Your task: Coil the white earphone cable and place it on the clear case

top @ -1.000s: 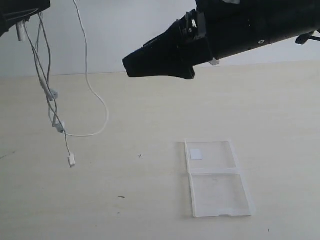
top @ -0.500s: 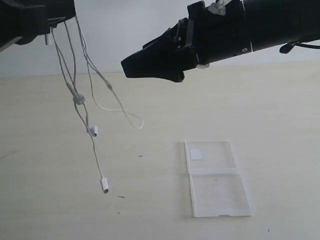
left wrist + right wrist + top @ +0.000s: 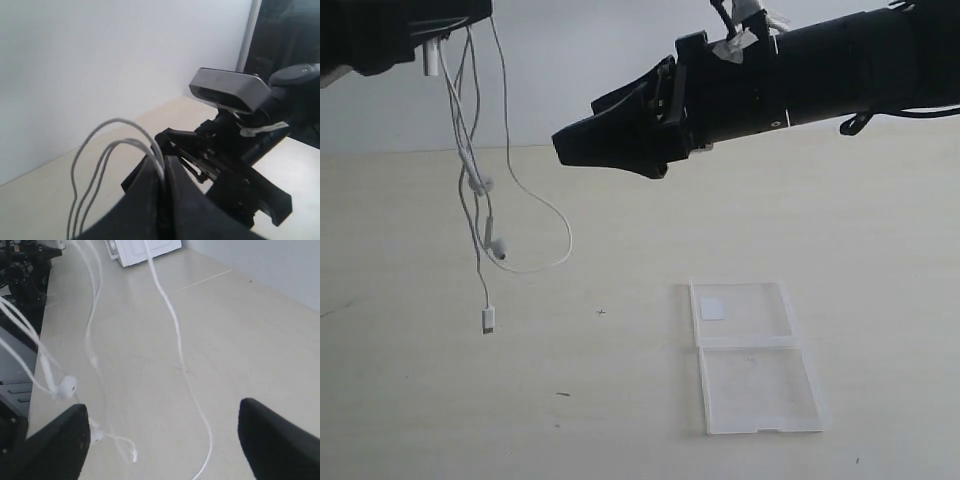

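Observation:
The white earphone cable (image 3: pixel 470 170) hangs in loops above the table at the left, pinched at its top by my left gripper (image 3: pixel 440 25), which is shut on it. Two earbuds (image 3: pixel 480 185) and the plug end (image 3: pixel 488 320) dangle in the air. In the left wrist view the strands (image 3: pixel 120 142) arch out from between the closed fingertips (image 3: pixel 150 172). My right gripper (image 3: pixel 570 145) is open, level with the cable and to its right, holding nothing. Its wrist view shows the strands (image 3: pixel 172 325) and an earbud (image 3: pixel 67 386) ahead of the open gripper (image 3: pixel 165 440). The clear case (image 3: pixel 750 355) lies open and flat on the table.
The pale table (image 3: pixel 620 420) reaches a white wall at the back. A small white sticker (image 3: pixel 712 307) sits in the case's far half. The right arm's grey wrist camera (image 3: pixel 227 90) is close in front of the left gripper. A white cabinet (image 3: pixel 142 250) stands beyond the table.
My left gripper has moved right with the cable, which swings beneath it. The right arm has come a little lower, its open tip pointing at the cable.

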`<state>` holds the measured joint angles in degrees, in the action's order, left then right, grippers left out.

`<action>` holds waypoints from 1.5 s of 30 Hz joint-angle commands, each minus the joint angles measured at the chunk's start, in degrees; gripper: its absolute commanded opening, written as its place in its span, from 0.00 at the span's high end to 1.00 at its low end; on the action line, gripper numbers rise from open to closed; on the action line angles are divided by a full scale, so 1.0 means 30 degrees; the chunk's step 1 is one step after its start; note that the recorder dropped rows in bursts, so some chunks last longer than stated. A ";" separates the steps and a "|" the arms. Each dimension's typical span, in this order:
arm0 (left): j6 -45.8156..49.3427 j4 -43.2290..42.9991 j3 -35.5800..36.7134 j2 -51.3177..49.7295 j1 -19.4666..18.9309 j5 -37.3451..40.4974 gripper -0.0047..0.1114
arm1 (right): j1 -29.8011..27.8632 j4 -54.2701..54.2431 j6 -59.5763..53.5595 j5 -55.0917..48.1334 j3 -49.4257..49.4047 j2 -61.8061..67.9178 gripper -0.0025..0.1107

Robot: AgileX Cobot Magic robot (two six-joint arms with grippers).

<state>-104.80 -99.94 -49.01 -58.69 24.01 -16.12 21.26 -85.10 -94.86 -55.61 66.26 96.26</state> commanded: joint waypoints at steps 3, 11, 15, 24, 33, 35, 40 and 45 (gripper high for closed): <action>0.0883 -0.0001 -0.0160 -0.0022 -0.0027 -0.1793 0.96 | 0.0038 -0.0637 -0.1033 -0.0207 -0.0051 0.0058 0.29; 0.1691 -0.0001 -0.0160 -0.0022 -0.0027 -0.3678 0.96 | 0.0038 -0.0637 -0.1501 -0.2770 -0.0051 0.0058 0.29; 0.1875 -0.0001 -0.0160 -0.0022 -0.0027 -0.4257 0.96 | 0.0038 -0.0637 -0.1739 -0.4084 -0.0051 0.0058 0.29; 0.1875 -0.0001 -0.0160 -0.0022 -0.0027 -0.4044 0.96 | 0.0038 0.0205 -0.1706 -0.4784 -0.0051 0.0058 0.29; 0.1875 -0.0001 -0.0160 -0.0022 -0.0027 -0.3547 0.96 | 0.0038 0.0053 -0.0866 -0.4784 -0.0051 0.0058 0.29; 0.1875 -0.0001 -0.0160 -0.0022 -0.0027 -0.3308 0.96 | 0.0208 -0.0063 -0.0866 -0.4784 -0.0051 0.0058 0.29; 0.1875 -0.0001 -0.0160 -0.0022 -0.0027 -0.2771 0.96 | 0.1358 -0.0063 -0.0866 -0.4784 -0.0051 0.0145 0.29; 0.1875 -0.0001 -0.0160 -0.0022 -0.0027 -0.2262 0.96 | 0.2364 -0.0063 -0.0866 -0.3072 -0.0051 0.0155 0.29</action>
<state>-99.38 -100.07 -49.01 -58.69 24.01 -24.54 27.07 -84.39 -97.67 -67.50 66.26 96.60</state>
